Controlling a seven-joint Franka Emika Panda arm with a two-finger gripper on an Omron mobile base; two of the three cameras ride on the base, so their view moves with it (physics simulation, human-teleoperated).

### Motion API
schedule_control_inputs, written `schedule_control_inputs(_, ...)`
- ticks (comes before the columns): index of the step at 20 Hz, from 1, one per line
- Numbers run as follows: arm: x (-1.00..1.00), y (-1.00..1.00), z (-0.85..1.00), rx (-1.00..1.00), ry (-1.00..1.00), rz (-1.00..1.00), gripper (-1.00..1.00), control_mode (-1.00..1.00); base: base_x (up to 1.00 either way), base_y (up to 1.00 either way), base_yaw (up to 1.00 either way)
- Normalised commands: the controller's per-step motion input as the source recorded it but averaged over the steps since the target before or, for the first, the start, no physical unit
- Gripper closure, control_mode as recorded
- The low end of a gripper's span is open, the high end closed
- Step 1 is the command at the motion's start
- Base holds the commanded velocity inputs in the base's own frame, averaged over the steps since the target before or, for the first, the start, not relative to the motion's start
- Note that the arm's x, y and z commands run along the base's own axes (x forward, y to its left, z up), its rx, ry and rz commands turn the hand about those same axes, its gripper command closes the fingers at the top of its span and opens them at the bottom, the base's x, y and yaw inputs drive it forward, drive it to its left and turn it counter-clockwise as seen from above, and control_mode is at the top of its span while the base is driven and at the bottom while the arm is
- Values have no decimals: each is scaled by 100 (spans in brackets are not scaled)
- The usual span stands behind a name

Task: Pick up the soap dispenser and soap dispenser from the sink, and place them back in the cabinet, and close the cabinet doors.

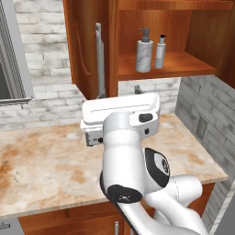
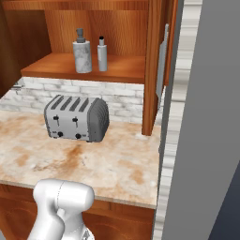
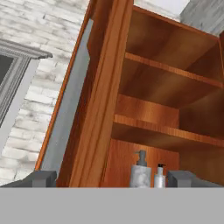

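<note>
1. The marbled soap dispenser [image 1: 144, 56] is seen standing upright on the bottom shelf [image 1: 183, 69] of the cabinet [image 1: 137, 27], near the shelf's front edge.
2. The slim white soap dispenser [image 1: 160, 52] is placed upright just beside the marbled soap dispenser, on the side away from the open left cabinet door [image 1: 87, 41]; whether the two touch cannot be told.
3. The left cabinet door is swung open, and its long silver bar handle [image 1: 100, 59] is shown edge-on next to the cabinet.
4. In the right base view, the right cabinet door [image 2: 161, 61] is also seen standing open, on the far side of the cabinet from the marbled soap dispenser.
5. A grey toaster [image 2: 76, 118] is set on the marble worktop [image 2: 117, 164] below the cabinet, almost directly under the marbled soap dispenser.
6. In the hand view, the end effector [image 3: 113, 179] is spread wide and nothing is held; both soap dispensers are framed between its dark fingertips [image 3: 41, 178].
7. In that same view, the cabinet is viewed from below, with a higher inner shelf [image 3: 170, 72] shown above the bottles.
8. A whitish brick wall [image 1: 46, 92] is seen behind the worktop, beside the cabinet.
</note>
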Motion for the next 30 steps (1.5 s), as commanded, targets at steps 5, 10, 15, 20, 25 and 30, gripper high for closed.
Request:
schedule_control_inputs(5,4,-56,0,0,-7,-17,-100,-100,0,0,0)
schedule_control_inputs(10,17,-45,0,0,-7,-17,-100,-100,0,0,0)
schedule_control_inputs(15,29,-34,0,0,-6,-18,-100,-100,0,0,0)
schedule_control_inputs(20,29,-27,0,0,-6,-20,-100,-100,0,0,0)
schedule_control_inputs(25,34,-22,0,0,-6,-20,-100,-100,0,0,0)
schedule_control_inputs(30,47,-18,0,5,-5,-11,-100,-100,0,0,0)
